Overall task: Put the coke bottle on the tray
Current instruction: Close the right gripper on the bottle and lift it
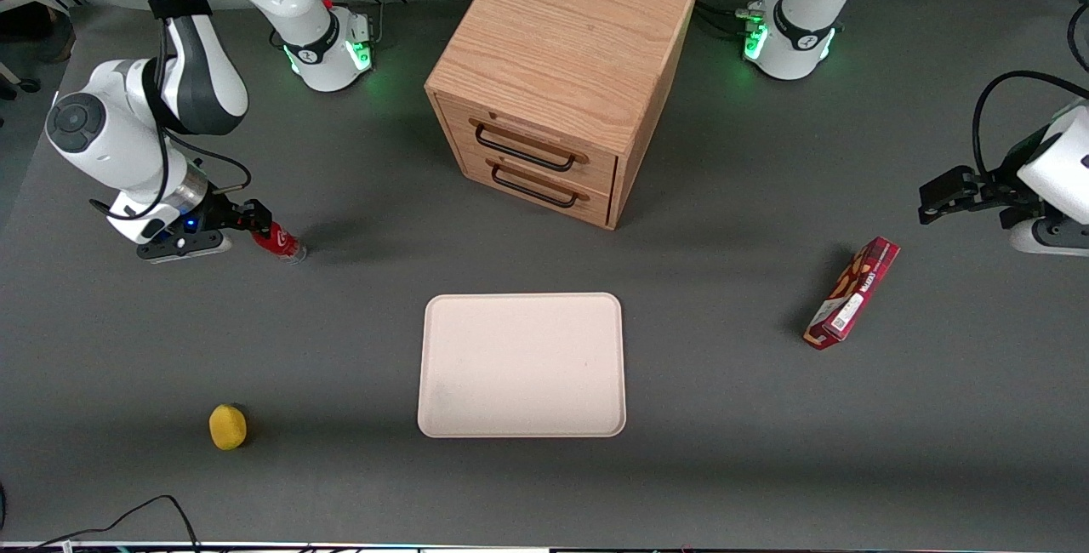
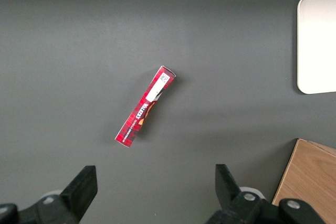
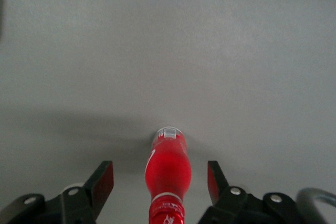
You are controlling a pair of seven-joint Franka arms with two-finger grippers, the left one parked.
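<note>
Seemingly coke bottle (image 3: 168,169) between open hand (image 3: 160,182)

My robotics lab: two white Franka arm bases (image 1: 327,47) glow green, bolted to the grey desk (image 1: 723,417), cables trailing.

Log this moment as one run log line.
phase: pre-grasp | tool: open, straddling standing coke bottle | bottle: on table, off tray | tray: bare
</note>
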